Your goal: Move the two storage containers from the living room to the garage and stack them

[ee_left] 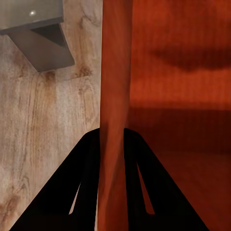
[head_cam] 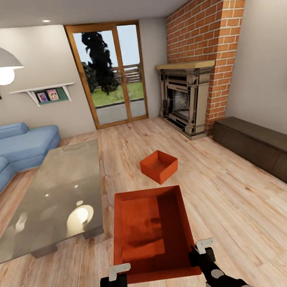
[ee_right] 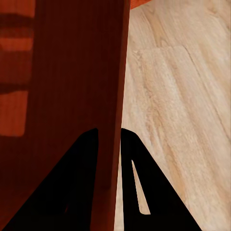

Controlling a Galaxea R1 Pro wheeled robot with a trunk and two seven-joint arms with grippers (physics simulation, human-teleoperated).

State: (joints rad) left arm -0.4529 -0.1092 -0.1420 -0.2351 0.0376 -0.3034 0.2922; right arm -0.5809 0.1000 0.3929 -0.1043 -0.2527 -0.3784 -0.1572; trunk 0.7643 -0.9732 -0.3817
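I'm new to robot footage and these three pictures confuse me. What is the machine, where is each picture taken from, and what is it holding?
It is a simulated two-armed wheeled robot in a living room. The big picture comes from its head camera, looking down over both arms. The left gripper and right gripper each pinch a side wall of an orange bin. The other two pictures come from cameras on the wrists: dark fingers straddle the bin's thin wall. A second orange bin sits on the wood floor ahead, beside a glass coffee table.

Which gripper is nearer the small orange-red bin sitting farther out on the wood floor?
Right, slightly. The right gripper and left gripper each clamp a side wall of the near container; the far bin lies ahead, offset rightward.
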